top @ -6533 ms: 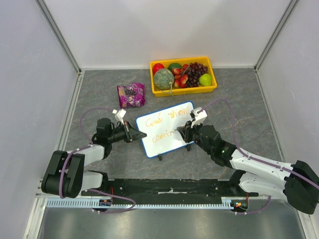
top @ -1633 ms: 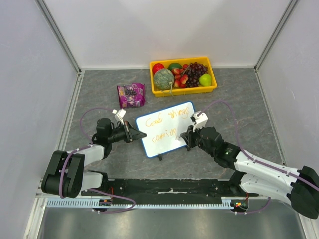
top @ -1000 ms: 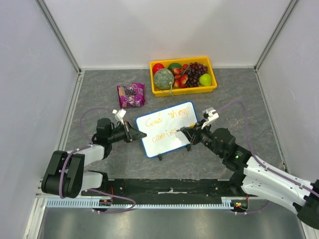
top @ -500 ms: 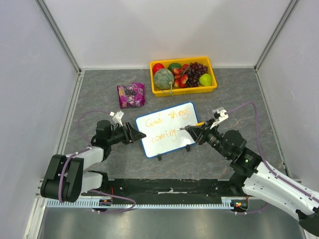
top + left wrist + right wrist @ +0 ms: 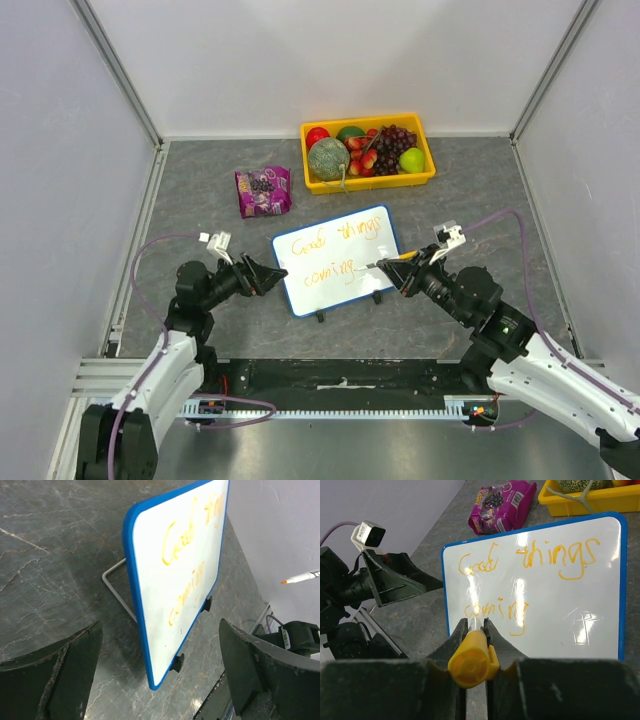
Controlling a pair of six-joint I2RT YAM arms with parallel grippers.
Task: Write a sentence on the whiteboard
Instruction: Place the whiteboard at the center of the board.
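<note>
Our right end effector (image 5: 474,630) is clenched on the orange marker (image 5: 472,656), jaws tight on the barrel near the cap, nib pointing at the whiteboard (image 5: 570,612). A second ago the nib was at the end of "coming"; now the arm has drawn back toward its base, and in the left wrist view the nib hangs in open air, apart from the board face. Our left end effector (image 5: 264,273) has also backed away from the board's left edge. Its jaws are spread wide and hold nothing, so the board stands alone on its wire stand and feet, mid-bench (image 5: 200,200), tilted back. The sentence (image 5: 530,557) reads "Good things" over "coming" in orange, and no letter looks cut short. We judge the writing done, with only parking the marker left.
</note>
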